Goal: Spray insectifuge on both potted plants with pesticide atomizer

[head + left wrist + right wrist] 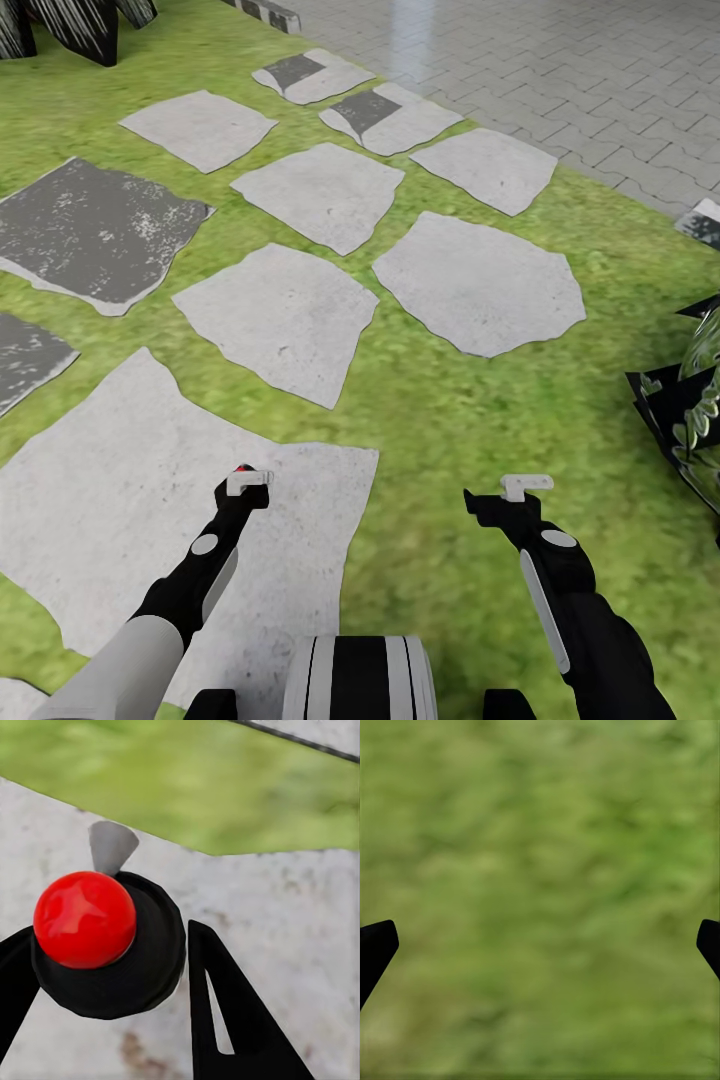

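Ground: green lawn (450, 400) set with flat grey stepping stones (285, 315); grey block paving (560, 70) beyond, at the far side.
Left claw (247, 482): over the big near stone, fingers closed around a round black cap; judged pinching it, with one finger against the cap and the other just beside it.
Spray bottle (112, 960): seen end-on in the left wrist view as that black cap with a red knob (84, 919) and a short grey nozzle (111, 846); taken to be the spray bottle's top, body hidden below.
Right claw (525, 487): spread wide, empty, over bare grass.
Plant (700, 410): glossy speckled leaves at the right edge of the head view, cut off by the frame; no pot visible, so uncertain whether one of the two to spray.
Step in hand: carrying the bottle toward the plants, as judged.
Doing it well: turn the base right until a whole rosette and its pot sit in the middle of the head view; keep the bottle upright and the grip firm on the way; aim the grey nozzle at the leaves before squeezing.
Risk: bottle twisting in the grip, nozzle pointing off the leaves.
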Available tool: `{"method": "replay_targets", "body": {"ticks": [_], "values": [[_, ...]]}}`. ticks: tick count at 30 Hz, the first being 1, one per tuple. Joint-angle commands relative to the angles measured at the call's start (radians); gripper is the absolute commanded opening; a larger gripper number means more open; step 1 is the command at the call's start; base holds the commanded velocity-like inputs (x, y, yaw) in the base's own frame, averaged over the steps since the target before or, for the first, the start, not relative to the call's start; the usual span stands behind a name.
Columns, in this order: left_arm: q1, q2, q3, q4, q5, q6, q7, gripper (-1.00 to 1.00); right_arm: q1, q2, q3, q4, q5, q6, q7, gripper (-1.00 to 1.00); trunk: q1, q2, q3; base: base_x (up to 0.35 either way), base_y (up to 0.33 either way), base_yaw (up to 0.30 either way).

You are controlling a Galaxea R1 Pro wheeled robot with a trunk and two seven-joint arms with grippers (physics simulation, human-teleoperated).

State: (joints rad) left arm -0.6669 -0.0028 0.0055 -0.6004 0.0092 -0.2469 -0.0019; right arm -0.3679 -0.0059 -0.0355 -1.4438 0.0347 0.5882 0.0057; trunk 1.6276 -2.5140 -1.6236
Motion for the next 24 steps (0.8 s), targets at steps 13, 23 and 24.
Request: {"method": "replay_targets", "body": {"ticks": [13, 23, 24], "values": [[0.0, 0.0, 0.001, 0.0, 0.0, -0.003, -0.001, -1.0, 0.0, 0.0, 0.0, -0.001, 0.003, 0.005, 0.0, 1.0, 0.0, 0.0, 0.0, 0.0, 0.0, 0.0], [0.0, 0.0, -0.001, 0.001, 0.0, -0.003, 0.0, -1.0, 0.0, 0.0, 0.0, -0.001, 0.003, 0.005, 0.0, 1.0, -0.001, 0.0, 0.003, 0.0, 0.0, 0.0], [0.0, 0.0, -0.001, 0.001, 0.0, -0.003, -0.001, -1.0, 0.0, 0.0, 0.0, -0.001, 0.003, 0.005, 0.0, 1.0, -0.001, 0.0, 0.007, 0.0, 0.0, 0.0]]}}
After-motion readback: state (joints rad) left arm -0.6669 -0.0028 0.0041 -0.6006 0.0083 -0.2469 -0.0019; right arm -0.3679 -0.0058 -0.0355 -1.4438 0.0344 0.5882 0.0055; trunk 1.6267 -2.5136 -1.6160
